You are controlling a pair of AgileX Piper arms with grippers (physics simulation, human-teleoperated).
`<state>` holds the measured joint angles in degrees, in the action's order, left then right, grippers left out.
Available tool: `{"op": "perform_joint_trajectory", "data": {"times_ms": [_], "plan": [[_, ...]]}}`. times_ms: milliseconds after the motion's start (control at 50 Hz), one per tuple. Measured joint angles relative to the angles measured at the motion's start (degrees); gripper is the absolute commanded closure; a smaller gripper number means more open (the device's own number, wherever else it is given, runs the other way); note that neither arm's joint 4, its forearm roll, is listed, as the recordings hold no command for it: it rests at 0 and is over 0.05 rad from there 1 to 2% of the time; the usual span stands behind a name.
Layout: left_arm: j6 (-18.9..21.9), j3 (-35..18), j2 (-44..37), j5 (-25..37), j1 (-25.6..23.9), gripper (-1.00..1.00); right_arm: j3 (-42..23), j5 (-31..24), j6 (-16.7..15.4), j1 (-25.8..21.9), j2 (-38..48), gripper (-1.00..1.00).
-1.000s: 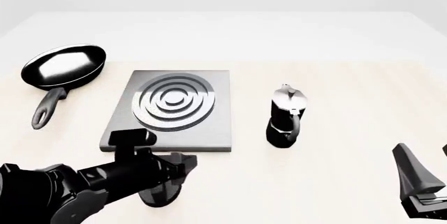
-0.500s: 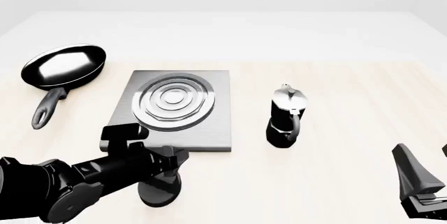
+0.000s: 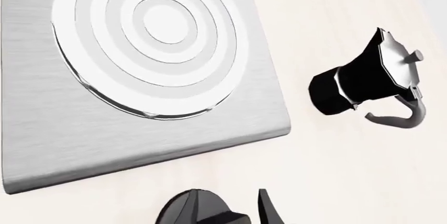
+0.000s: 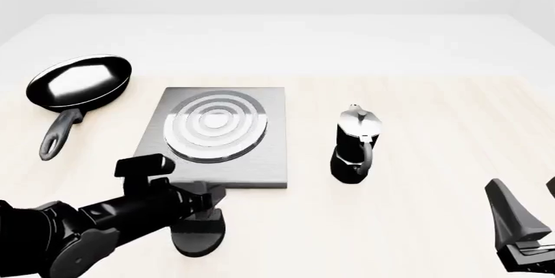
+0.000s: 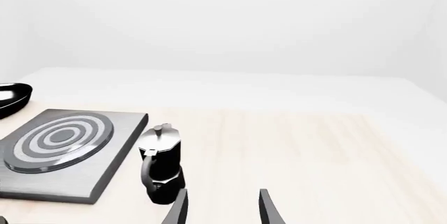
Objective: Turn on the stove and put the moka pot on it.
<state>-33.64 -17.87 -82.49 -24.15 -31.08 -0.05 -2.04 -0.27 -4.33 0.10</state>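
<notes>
Knob point(image 4: 197, 238), black oval, sits on the table point(image 4: 416, 128) just in front of the stove's near edge; left gripper point(image 4: 208, 201) is down on it, one finger point(image 3: 269, 211) showing beside the knob in the left wrist view, grip state cannot tell. Right gripper point(image 5: 222, 208) hovers at the near right, fingers spread apart, holding nothing, well clear of the pot. Stove point(image 4: 217, 138), grey slab with silver rings, lies flat mid-table, nothing on it. Moka pot point(image 4: 355, 145) stands upright on the table right of the stove, near it but apart, handle facing the camera. Pan point(image 4: 78, 86) sits at the far left, handle pointing back toward the arms.
</notes>
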Motion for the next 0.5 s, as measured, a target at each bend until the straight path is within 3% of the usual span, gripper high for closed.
{"op": "perform_joint_trajectory", "data": {"times_ms": [260, 500], "plan": [[6.08, 0.03, 8.20, 8.92, 4.69, -1.00, 0.02, 0.22, -0.10, -0.38, -0.04, -1.00], [15.07, -7.41, 26.00, 24.10, 11.12, -1.00, -0.38, 0.57, -0.44, -0.74, -0.06, -1.00]]}}
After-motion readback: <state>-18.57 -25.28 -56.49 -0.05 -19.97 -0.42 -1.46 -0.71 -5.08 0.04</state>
